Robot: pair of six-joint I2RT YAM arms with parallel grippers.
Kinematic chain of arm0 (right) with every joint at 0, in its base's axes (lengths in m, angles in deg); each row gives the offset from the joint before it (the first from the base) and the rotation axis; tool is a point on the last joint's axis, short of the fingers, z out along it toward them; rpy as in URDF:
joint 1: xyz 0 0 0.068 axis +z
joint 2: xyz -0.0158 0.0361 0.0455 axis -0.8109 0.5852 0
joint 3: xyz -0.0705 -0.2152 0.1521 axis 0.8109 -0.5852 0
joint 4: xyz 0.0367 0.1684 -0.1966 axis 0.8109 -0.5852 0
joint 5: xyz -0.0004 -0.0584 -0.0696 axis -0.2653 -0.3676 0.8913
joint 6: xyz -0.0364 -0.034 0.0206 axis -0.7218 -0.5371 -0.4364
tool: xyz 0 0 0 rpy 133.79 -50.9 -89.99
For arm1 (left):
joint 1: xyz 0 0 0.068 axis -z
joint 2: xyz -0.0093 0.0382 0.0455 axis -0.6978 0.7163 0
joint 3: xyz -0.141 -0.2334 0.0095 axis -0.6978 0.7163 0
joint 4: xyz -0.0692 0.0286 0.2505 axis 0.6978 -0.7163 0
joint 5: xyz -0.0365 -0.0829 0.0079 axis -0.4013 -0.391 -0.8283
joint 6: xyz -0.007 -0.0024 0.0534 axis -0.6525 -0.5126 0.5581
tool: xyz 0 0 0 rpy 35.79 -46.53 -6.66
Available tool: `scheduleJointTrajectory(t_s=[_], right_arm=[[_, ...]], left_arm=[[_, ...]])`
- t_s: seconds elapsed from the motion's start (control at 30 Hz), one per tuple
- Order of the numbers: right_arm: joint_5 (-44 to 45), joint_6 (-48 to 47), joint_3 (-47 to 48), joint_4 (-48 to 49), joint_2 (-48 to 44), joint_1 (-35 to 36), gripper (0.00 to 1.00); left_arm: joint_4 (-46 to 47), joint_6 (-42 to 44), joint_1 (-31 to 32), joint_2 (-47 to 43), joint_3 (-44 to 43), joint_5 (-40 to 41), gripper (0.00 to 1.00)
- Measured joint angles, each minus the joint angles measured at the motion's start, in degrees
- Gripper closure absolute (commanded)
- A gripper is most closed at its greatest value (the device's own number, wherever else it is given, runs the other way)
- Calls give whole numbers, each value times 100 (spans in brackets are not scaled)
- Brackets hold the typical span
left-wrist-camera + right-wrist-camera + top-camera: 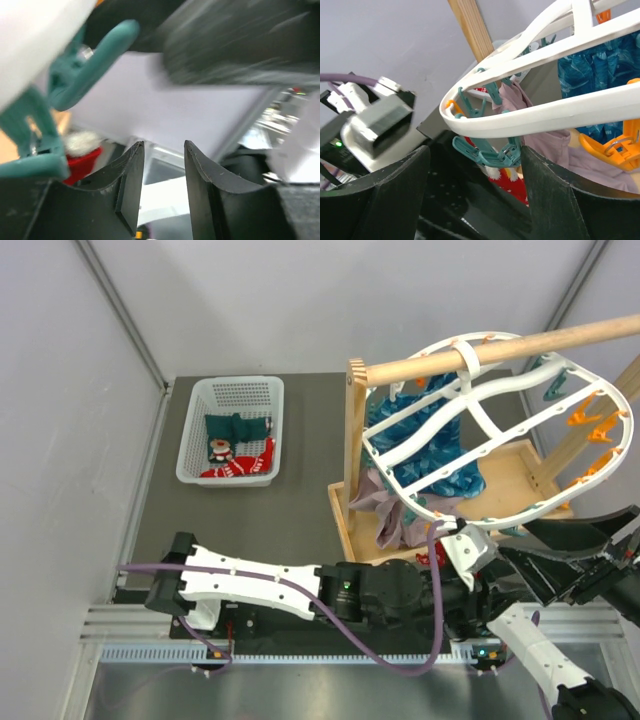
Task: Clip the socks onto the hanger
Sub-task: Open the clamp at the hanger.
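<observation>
White hanger (530,117) rim just before the parted right pincer (475,160).

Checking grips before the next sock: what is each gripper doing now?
Left gripper: open, empty.
Right gripper: open, straddling a teal clip on the hanger.

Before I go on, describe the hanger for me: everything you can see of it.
The hanger is a white plastic oval frame with curved crossbars, hooked over the wooden rod and hanging tilted. Beneath its rim dangle orange clips and teal clips. A teal-blue cloth and a mauve cloth hang under it. The right hand is open, a finger either side of one teal clip at the near rim.
</observation>
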Motion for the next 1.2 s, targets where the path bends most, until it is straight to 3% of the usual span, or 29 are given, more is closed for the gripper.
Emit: scheduleJointTrajectory(t_s=[0.3,0.43,1.07,1.2], right_arm=[[166,-236,-282,129,-57,0,29],[323,-428,-468,199,-72,0,35],[-323,-564,-1178,997,-330,0,40],[-367,-546,-1182,1049,-330,-2,51]], left_arm=[[863,872,-4,275,315,1379,46],[1113,1082,-4,275,315,1650,45],[1154,1115,-4,-81,791,1729,46],[1161,1071,-4,-227,824,1674,46]])
